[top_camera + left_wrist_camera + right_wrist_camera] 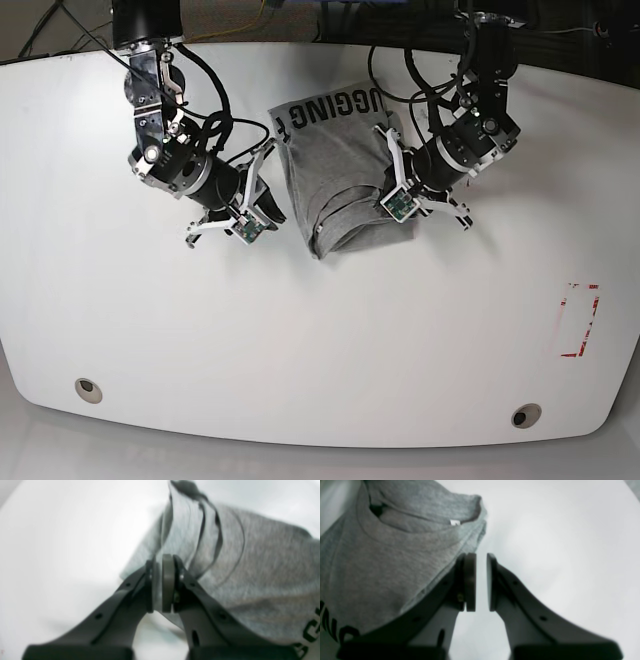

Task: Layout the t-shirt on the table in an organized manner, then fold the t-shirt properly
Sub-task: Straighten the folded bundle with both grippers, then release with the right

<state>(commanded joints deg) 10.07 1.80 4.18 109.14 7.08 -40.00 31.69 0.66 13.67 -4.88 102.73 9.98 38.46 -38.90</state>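
Note:
The heather-grey t-shirt [340, 170] lies bunched in a narrow shape at the middle of the white table [320, 340], its black lettering toward the far edge. My left gripper [392, 195] sits on the shirt's right side. In the left wrist view the left gripper [160, 562] is slightly open over the t-shirt [262, 567]. My right gripper [268, 200] hovers at the shirt's left edge. In the right wrist view the right gripper [481, 560] has a narrow gap with only table showing through it, and the t-shirt [382, 555] with its collar lies just to the left.
Two round grey grommets [87, 389] [526, 414] sit near the table's front edge. A red dashed rectangle [580, 320] marks the right side. Cables run along the far edge behind both arms.

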